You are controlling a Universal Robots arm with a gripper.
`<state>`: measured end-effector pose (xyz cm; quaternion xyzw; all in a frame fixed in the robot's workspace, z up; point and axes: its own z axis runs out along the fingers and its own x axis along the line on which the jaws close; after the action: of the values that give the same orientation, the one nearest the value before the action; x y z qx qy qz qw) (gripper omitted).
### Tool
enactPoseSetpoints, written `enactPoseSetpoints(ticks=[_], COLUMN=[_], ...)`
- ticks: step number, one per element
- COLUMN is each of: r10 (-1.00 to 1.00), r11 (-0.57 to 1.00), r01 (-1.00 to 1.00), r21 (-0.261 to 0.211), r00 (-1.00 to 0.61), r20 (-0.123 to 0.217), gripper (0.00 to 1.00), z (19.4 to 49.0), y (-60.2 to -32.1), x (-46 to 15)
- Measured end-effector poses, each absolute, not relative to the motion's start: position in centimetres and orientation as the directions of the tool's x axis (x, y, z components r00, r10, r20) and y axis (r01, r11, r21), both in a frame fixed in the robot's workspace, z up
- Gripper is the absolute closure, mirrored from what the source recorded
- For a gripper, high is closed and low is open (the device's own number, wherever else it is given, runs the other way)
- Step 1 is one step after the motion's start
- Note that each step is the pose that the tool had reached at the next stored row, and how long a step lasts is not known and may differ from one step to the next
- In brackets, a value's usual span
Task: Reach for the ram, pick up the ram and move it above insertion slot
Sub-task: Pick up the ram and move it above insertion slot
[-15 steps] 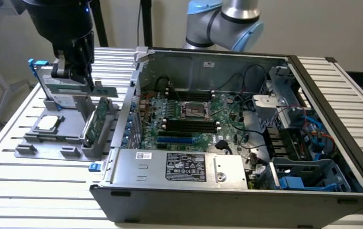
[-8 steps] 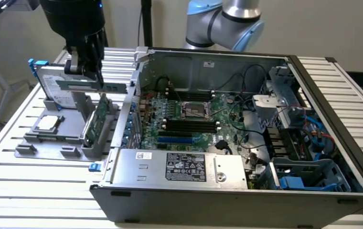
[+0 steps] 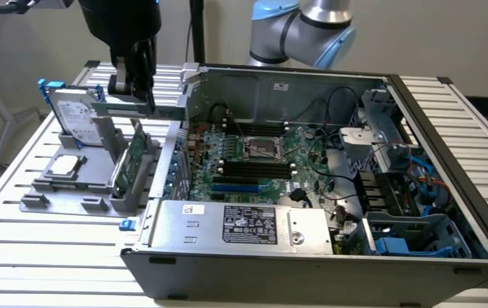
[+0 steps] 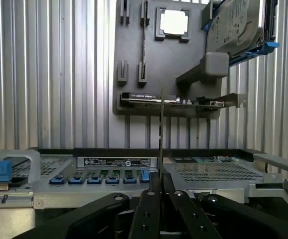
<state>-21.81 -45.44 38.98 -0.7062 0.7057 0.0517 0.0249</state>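
Above the grey holder tray (image 3: 56, 192), at the exterior view's left, your gripper (image 3: 131, 96) carries the ram (image 3: 141, 110) level, clear of the tray and beside the open computer case (image 3: 313, 256). From the wrist view, the fingers (image 4: 151, 209) are clamped on the ram (image 4: 161, 129), seen edge-on as a thin line, likely for a straight drop.

The ram (image 3: 137, 110) is green with small dark chips. The gripper (image 3: 131, 90) is black, and its fingers (image 4: 149, 214) are black with small round holes. The holder (image 3: 72, 186) is plain grey. The hard drive (image 3: 79, 119) is silver-grey with blue tabs. The expansion card (image 3: 128, 160) is green. The computer case (image 3: 313, 269) is dark grey; its motherboard (image 3: 261, 160) is green with black slots. The bench (image 3: 47, 237) is silver, patterned with parallel slats.
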Motion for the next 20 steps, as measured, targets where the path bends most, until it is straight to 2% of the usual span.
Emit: enactPoseSetpoints(ticks=[20], r10=[-0.991], r11=[-0.004], r01=[-0.999], r21=[0.038], r00=[-0.001], r20=[-0.137], gripper=[0.87], z=[39.6], y=[-44.8], x=[-14.4])
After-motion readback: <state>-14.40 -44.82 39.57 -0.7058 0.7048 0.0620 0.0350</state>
